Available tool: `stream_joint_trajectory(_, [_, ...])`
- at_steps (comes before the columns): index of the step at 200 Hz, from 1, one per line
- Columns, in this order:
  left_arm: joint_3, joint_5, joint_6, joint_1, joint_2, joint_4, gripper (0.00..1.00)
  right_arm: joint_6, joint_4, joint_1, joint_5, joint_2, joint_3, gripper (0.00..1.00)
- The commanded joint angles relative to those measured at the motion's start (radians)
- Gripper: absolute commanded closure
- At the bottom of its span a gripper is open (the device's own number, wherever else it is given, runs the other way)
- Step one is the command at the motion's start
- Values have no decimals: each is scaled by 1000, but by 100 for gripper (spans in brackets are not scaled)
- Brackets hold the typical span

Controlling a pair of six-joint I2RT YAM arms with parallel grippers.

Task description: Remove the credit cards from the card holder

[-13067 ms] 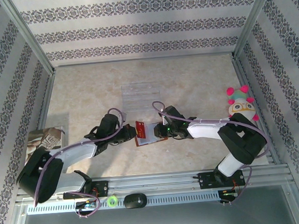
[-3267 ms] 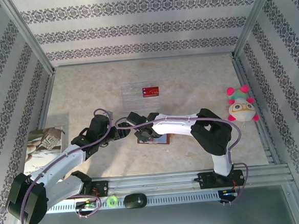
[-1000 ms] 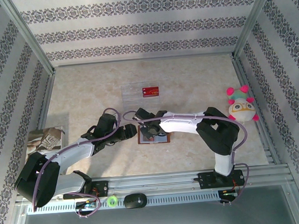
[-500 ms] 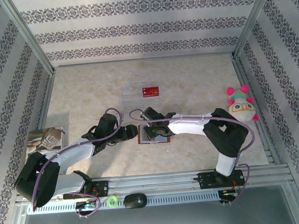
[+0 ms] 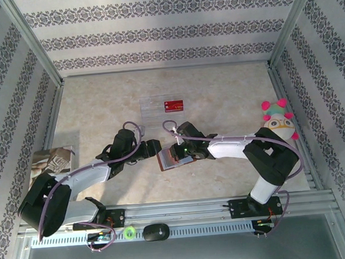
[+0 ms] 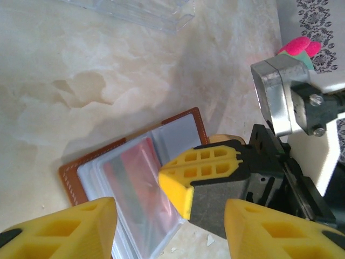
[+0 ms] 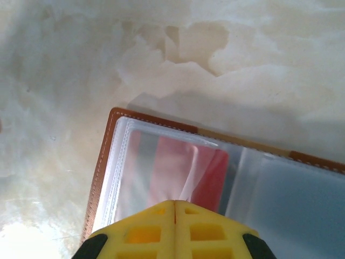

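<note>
Small brown leather card holder (image 5: 170, 160) lies open on the pale marbled table (image 5: 100, 105) near centre, its clear plastic sleeves facing up. A red card (image 7: 200, 174) sits inside one sleeve; the film blurs it and no print can be read. From the left wrist, the same holder (image 6: 135, 162) lies low between the yellow fingers (image 6: 64, 229) of the left gripper (image 6: 170, 218), which stand spread wide on either side. The right gripper (image 7: 174, 218) has its yellow fingertips pressed together at the sleeve edge; whether a thin sheet is caught between them I cannot tell. From above, the left gripper (image 5: 155, 149) is at 9 o'clock of the holder and the right gripper (image 5: 183, 154) at 3 o'clock. At 12 o'clock, well apart, a clear ridged plastic tray (image 5: 153, 110) holds a red credit card (image 5: 173, 106) with pale print too small to read. A plush toy with pink tufts (image 5: 277, 125) stands far out at 3 o'clock, and a printed booklet (image 5: 49, 165) at 9 o'clock has lettering I cannot make out.
</note>
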Motion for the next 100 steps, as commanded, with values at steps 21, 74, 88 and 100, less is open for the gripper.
stream_joint_trajectory(21, [5,22,-19,-17,49,72,49,80,113,-26,-67,-52,-38,100])
stream_joint_trajectory(74, [4,24,-35,-45,70,101,48,179,230,-69,-139,-52,-95,100])
stream_joint_trajectory(88, [11,23,-36,-59,82,105,48,192,244,-73,-146,-49,-97,100])
stream_joint_trajectory(100, [18,8,-33,-69,93,85,48,197,249,-73,-147,-50,-97,100])
